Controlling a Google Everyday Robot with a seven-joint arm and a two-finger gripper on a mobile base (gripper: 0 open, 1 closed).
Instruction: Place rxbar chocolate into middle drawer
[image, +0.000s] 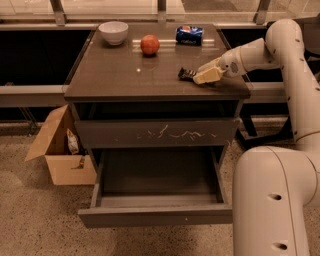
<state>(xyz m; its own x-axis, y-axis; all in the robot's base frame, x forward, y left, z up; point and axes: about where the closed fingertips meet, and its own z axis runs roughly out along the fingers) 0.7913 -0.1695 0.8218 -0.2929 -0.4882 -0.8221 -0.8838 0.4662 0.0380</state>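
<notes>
The rxbar chocolate (186, 74), a small dark bar, lies on the cabinet top near its right front. My gripper (207, 75) is low over the top at the bar's right end, touching or covering that end. Only the bar's left end shows. The middle drawer (155, 216), with a plain dark grey front, is pulled open at the bottom of the cabinet, and nothing shows inside it. Above it is a shut drawer front with white scratch marks (157, 133).
A white bowl (113, 32), a red apple (150, 44) and a blue soda can (190, 35) stand at the back of the cabinet top (110, 80). An open cardboard box (60, 150) sits on the floor to the left. My robot body (272, 200) stands right of the open drawer.
</notes>
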